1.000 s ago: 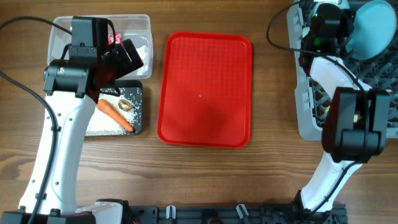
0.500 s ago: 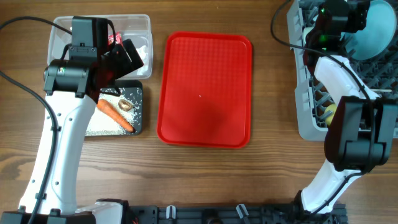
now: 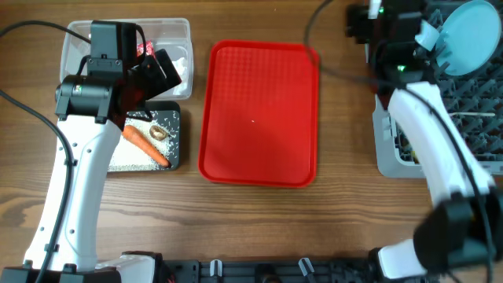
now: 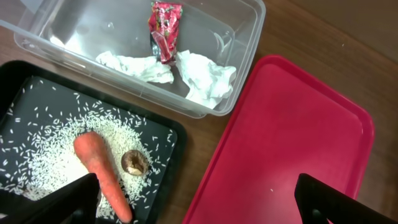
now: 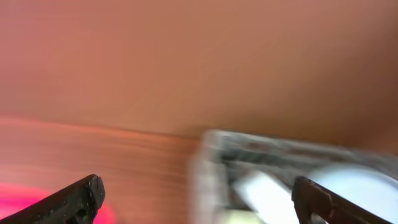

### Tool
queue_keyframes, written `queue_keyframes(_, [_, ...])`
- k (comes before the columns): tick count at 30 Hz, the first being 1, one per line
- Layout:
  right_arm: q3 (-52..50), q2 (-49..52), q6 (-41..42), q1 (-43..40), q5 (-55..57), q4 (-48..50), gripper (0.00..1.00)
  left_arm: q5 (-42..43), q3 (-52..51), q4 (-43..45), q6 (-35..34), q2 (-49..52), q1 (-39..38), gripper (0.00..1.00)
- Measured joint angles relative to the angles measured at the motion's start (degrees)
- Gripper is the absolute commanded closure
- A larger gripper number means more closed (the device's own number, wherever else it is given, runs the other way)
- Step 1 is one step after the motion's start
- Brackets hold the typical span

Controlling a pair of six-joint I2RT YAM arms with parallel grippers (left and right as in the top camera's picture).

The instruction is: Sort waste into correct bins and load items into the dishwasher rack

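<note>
The clear tub (image 3: 78, 39) holds white tissue (image 4: 202, 74) and the red-and-silver wrapper (image 4: 165, 22). The black tray (image 3: 174, 114) below it holds the carrot (image 3: 145, 145), the brown lump (image 3: 158, 132) and rice grains (image 3: 130, 161). My left gripper (image 3: 161, 71) hovers open and empty over both bins. The grey rack (image 3: 385, 153) stands at the right with the pale-blue plate (image 3: 471, 27) upright in it. My right gripper (image 3: 365, 20) is open and empty above the rack's far left corner. The right wrist view is blurred. The bowls and cup are hidden.
The large red tray (image 3: 259, 114) lies flat in the middle of the wooden table, with a single grain on it. A white utensil (image 3: 471, 115) lies in the rack. The right arm crosses above the rack's left side.
My right gripper has swung left, from over the rack beside the plate to the rack's far left corner. The left arm has not moved.
</note>
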Motion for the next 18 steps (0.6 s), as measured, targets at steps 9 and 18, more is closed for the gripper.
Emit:
queue_keyframes(9, [0.07, -17.73, 3.37, 4.44, -27.21, -14.38, 0.0, 0.02, 0.0, -0.02, 0.0, 0.0, 0.0, 0.0])
queue_keyframes(18, [0.07, -35.95, 11.45, 4.44, -31.06, -21.16, 0.0, 0.02, 0.0, 0.0, 0.0, 0.0, 0.0, 0.0])
